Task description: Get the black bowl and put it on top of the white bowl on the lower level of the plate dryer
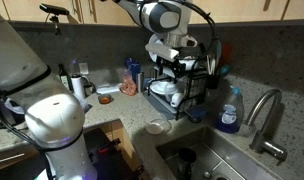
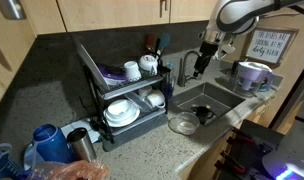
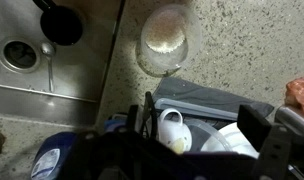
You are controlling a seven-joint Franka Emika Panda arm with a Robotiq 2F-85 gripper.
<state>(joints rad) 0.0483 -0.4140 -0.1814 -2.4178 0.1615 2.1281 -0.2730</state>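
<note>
Down in sink (image 2: 224, 100), black bowl (image 2: 203, 114) lies well below wide-spread hand (image 2: 199, 68).

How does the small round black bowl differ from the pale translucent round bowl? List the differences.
Colour: the black bowl is dark and opaque; the translucent bowl is pale and see-through.
Place: the black bowl sits down in the steel sink; the translucent bowl stands on the speckled counter beside it.
Shared: both are round.
</note>
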